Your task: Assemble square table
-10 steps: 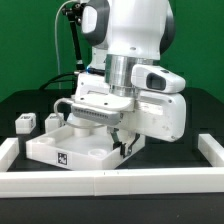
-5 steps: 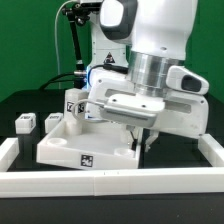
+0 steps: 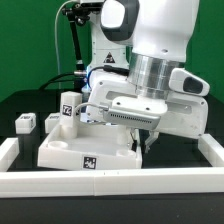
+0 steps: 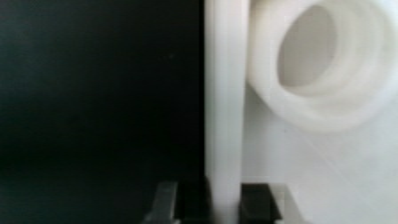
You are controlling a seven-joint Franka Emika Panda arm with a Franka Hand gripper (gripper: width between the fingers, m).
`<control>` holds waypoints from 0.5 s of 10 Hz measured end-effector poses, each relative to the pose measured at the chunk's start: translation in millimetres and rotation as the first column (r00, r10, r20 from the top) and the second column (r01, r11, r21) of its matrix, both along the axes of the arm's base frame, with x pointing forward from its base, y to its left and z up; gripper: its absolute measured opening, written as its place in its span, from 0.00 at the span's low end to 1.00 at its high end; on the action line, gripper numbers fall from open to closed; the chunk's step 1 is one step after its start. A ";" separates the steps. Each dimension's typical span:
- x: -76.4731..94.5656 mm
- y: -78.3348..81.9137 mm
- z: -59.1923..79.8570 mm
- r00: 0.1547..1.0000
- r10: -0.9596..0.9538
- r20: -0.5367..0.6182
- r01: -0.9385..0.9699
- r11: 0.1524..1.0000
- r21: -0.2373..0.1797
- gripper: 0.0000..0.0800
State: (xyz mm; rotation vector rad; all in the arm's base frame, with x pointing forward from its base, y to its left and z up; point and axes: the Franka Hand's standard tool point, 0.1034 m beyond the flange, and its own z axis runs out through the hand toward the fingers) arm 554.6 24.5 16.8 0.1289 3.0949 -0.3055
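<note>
1. The Panda arm (image 3: 150, 45) filled the upper half of the exterior view and was bent down over the table.
2. The square tabletop (image 3: 70, 150) lay inside the border rail (image 3: 100, 181), at about 7 o'clock from the picture's centre, with its tag (image 3: 90, 163) facing the camera.
3. The gripper (image 3: 140, 142) was closed tightly on the tabletop's raised rim (image 4: 226, 100), at its 3 o'clock side. A round leg socket (image 4: 329, 60) sat just beside the rim.
4. A leg block (image 3: 25, 122) and another leg block (image 3: 52, 120) waited at 9 o'clock of the tabletop.
5. In my judgement the step was positioning the tabletop. Next, the fingers should keep hold of the rim and drag the tabletop further right.
</note>
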 end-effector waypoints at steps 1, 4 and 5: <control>-3.7 8.5 -0.6 1.000 -0.018 -0.012 0.018 1.000 -0.005 0.08; -2.4 40.4 4.4 0.999 -0.042 -0.027 0.042 0.999 -0.016 0.08; -0.5 49.3 5.2 0.999 -0.037 -0.038 0.036 0.999 -0.022 0.08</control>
